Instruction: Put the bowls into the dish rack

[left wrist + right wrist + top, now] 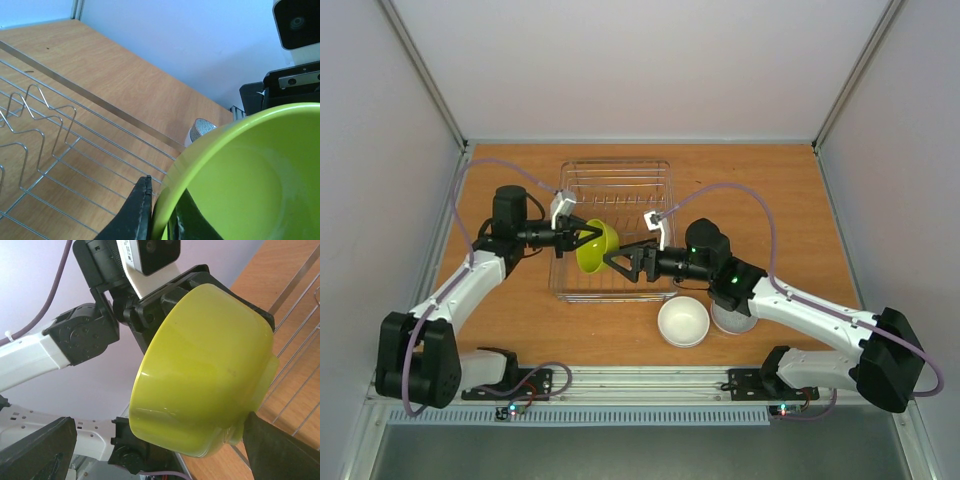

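Top external | left tool (pixel 582 238), level, clenched on lime green bowl (pixel 598 247) over dish rack (pixel 620 175) | right tool (pixel 620 260) released

This looks like a robotics lab test cell rather than a kitchen. The dish rack (pixel 615 163) sits on a wood-grain tabletop (pixel 790 200). Plain pale panels (pixel 640 60) box it in behind and on both sides, held in metal corner posts (pixel 425 70). In front of the rack, a metal rail (pixel 650 378) carries the left arm (pixel 470 285) and right arm (pixel 810 315), which trail purple cables (pixel 720 185). Small lit boards (pixel 510 410) by the rail are probably electronics, but they are too small to be sure.
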Robot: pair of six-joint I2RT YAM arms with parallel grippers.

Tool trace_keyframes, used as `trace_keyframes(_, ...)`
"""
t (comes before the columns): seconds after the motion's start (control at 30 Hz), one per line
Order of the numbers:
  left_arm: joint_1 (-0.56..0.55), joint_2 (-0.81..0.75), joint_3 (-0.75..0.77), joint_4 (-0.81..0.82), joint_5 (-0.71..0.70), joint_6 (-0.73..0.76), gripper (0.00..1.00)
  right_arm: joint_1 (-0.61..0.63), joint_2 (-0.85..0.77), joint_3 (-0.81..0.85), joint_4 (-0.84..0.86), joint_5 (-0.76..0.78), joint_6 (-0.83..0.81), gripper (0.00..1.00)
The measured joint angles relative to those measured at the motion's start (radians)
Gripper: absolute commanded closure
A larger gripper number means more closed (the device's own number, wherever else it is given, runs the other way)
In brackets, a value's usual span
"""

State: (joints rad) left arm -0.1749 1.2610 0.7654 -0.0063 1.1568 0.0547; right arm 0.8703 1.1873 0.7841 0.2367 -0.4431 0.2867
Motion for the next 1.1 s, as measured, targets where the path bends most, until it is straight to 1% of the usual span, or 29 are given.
trace_keyframes(0.2,-0.006,-0.020,-0.005,0.013,-0.043,0.000,0.99,0.000,-0.001,0.000,-0.005,0.016,-0.001,0.08)
trace_keyframes(0.43,-0.010,-0.049,-0.015,0.019,-0.087,0.001,0.99,0.007,-0.042,0.000,-0.090,0.053,-0.023,0.07)
trace_keyframes(0.6,-0.010,-0.048,-0.015,0.018,-0.093,0.004,0.99,0.008,-0.073,0.002,-0.117,0.070,-0.045,0.06)
trace_keyframes(0.9,-0.011,-0.043,-0.015,0.018,-0.082,0.004,0.99,0.008,-0.002,0.033,-0.106,0.069,-0.061,0.04)
trace_keyframes(1.03,-0.011,-0.043,-0.015,0.018,-0.069,0.004,1.00,0.008,0.041,0.050,-0.097,0.069,-0.064,0.04)
trace_keyframes(1.1,-0.011,-0.043,-0.015,0.018,-0.061,0.004,0.99,0.008,0.057,0.053,-0.085,0.069,-0.066,0.05)
